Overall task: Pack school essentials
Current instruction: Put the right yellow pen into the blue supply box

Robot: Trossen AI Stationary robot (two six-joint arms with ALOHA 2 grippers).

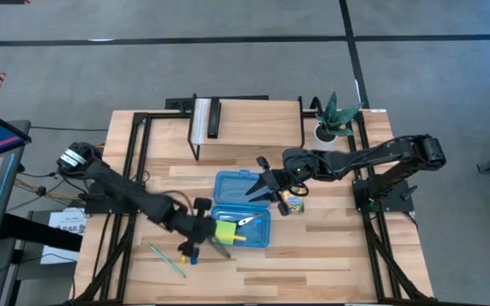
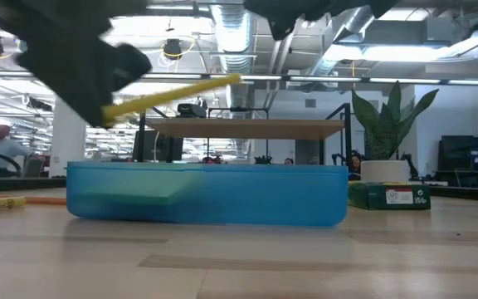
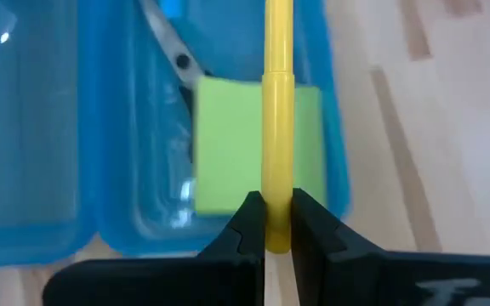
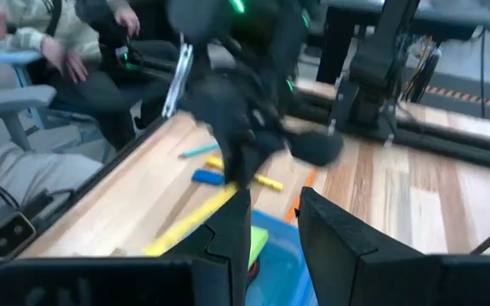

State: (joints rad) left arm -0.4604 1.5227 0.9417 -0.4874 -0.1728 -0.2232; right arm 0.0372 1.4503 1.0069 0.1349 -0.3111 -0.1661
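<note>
Above the near-left edge of the open blue translucent plastic case point(image 1: 242, 209), the left gripper point(image 3: 271, 223) pinches a long yellow pen point(image 3: 277, 119) by its end. Its far tip is cut off in the left wrist view; the shaft reaches out over the case, tilted upward in the low view. Inside lie a lime-green sticky-note pad point(image 3: 253, 144) and partly hidden scissors point(image 1: 247, 221). The right gripper point(image 1: 265, 184) hovers over the case's lid, fingers narrowly parted.
</note>
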